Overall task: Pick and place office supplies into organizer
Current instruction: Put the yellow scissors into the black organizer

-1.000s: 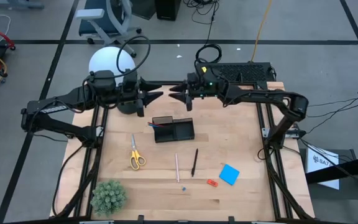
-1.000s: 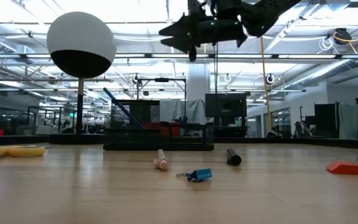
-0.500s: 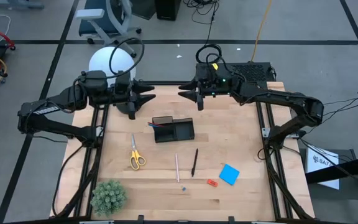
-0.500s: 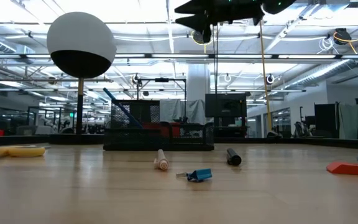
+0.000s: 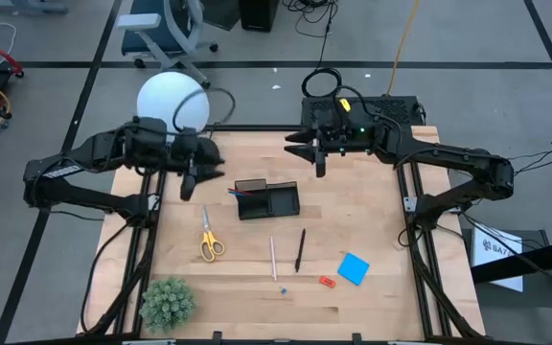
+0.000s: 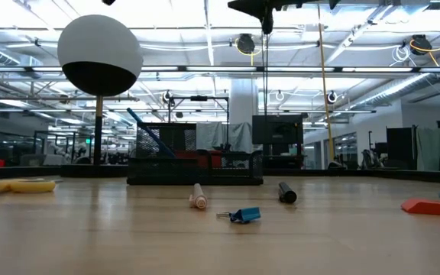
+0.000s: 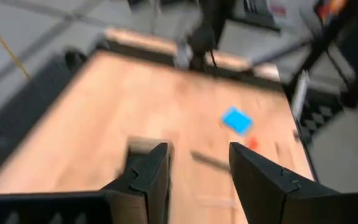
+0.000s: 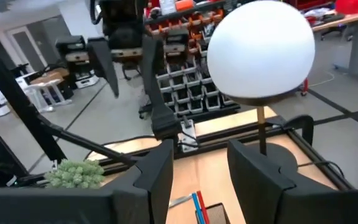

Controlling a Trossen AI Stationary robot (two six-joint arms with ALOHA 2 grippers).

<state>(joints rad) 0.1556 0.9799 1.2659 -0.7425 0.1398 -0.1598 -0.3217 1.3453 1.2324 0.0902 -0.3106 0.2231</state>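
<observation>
Left hand (image 7: 197,168) spread, empty, view blurred; right hand (image 8: 197,168) spread; organizer (image 5: 267,199) contents unclear.

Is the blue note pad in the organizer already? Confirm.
No, the blue note pad lies on the bare table, well apart from the organizer.

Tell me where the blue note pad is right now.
In the high view the blue note pad lies flat on the table's right front part, just right of the small red-orange piece and to the right of the black pen.
</observation>
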